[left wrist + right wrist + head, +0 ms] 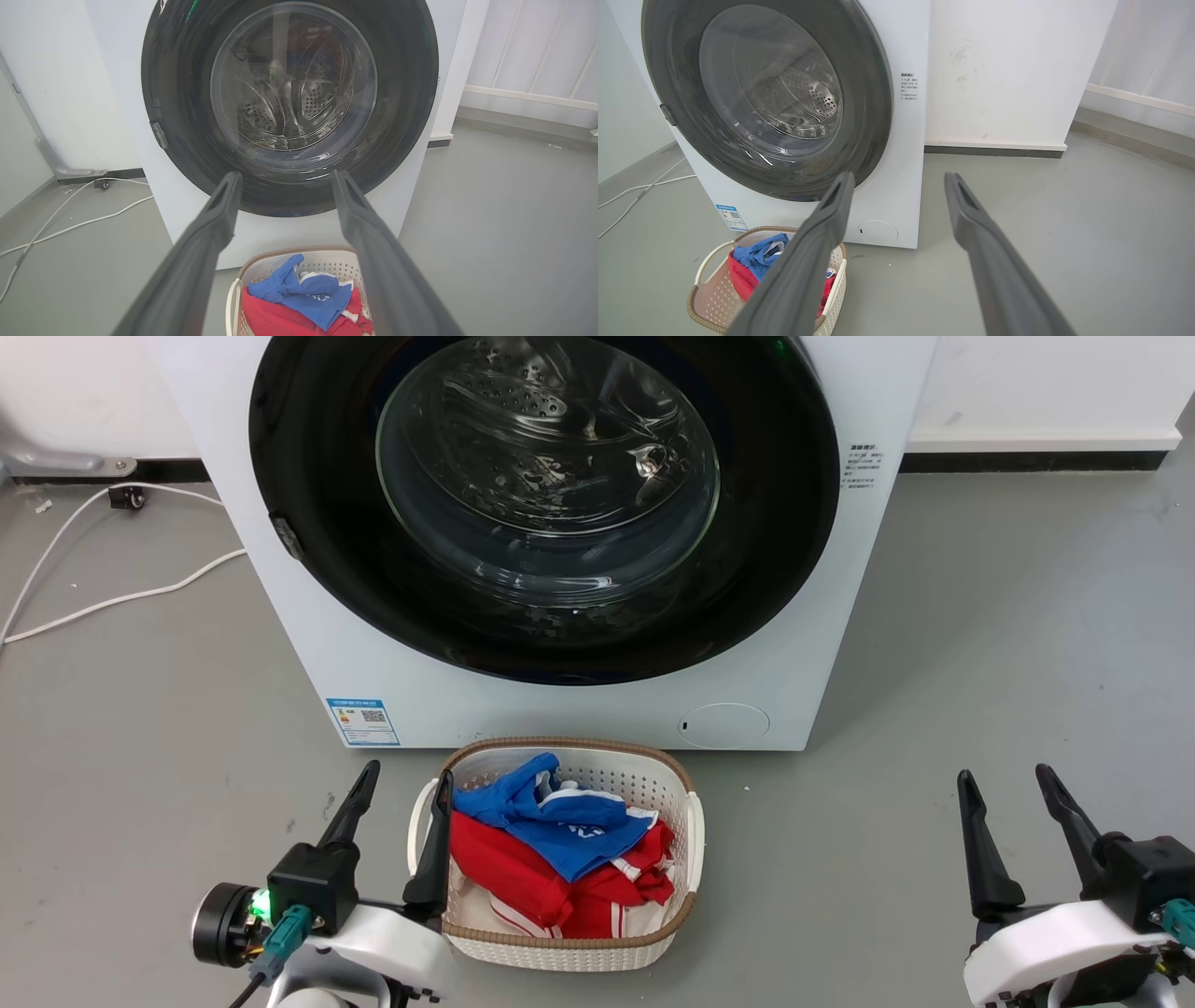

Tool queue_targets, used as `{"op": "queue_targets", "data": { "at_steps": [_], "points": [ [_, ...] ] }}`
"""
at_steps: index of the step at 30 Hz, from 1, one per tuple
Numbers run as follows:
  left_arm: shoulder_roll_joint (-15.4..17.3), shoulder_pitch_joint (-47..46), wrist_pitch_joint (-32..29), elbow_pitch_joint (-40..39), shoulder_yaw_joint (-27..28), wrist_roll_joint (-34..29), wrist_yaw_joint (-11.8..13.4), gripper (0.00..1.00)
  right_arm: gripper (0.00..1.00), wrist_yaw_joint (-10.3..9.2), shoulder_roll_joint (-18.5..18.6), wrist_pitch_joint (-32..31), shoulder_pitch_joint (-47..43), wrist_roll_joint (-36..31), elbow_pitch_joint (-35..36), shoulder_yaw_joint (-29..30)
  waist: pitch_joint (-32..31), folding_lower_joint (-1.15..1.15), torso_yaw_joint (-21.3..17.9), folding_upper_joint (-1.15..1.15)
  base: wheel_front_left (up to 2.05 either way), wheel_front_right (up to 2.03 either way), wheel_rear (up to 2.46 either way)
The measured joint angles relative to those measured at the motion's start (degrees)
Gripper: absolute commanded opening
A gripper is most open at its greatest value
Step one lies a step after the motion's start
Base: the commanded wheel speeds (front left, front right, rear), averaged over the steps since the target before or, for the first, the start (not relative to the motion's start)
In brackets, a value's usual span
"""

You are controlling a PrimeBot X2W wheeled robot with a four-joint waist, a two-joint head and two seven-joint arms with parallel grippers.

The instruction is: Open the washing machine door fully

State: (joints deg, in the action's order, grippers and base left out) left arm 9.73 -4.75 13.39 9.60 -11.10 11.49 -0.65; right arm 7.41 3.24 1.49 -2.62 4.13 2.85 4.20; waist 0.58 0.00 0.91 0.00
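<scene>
Look at your left gripper (409,771): two long black fingers (353,812), slim and tapering to blunt tips, rise from a boxy black block (313,887). Behind it you have a smooth, rounded white shell (392,938), a small green light (261,901), a teal plug (288,929) with a dark cable (245,994), and a round black cap (217,924) with a pale rim. Your right gripper (1004,772) matches, with the same black fingers, its own black housing (1153,873), white cover (1055,943) and teal connector (1181,917). Up close, the fingers look matte dark grey, each with a shallow slot (223,195) near the tip.
</scene>
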Motion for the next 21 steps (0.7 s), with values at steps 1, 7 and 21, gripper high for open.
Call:
{"op": "queue_targets", "data": {
  "at_steps": [1,7,21],
  "points": [
    [-0.01,0.0,0.18,0.11,-0.01,-0.38,-0.13,1.0,1.0,0.0,-0.02,0.08,-0.01,-0.43,0.0,0.02,0.03,0.0,0.01,0.0,0.0,0.0,0.0],
    [-0.2,-0.02,0.76,0.73,0.0,-2.21,-0.35,1.0,1.0,0.0,-0.14,1.01,-0.02,-3.03,-0.13,0.16,0.05,0.0,0.03,0.0,0.0,0.0,0.0],
    [-0.91,-0.01,1.68,1.24,0.63,-4.11,-1.35,1.0,1.0,0.08,-0.23,2.36,-0.04,-5.47,-1.11,0.07,0.05,0.0,-0.34,0.0,0.0,0.0,0.0]
  ]
}}
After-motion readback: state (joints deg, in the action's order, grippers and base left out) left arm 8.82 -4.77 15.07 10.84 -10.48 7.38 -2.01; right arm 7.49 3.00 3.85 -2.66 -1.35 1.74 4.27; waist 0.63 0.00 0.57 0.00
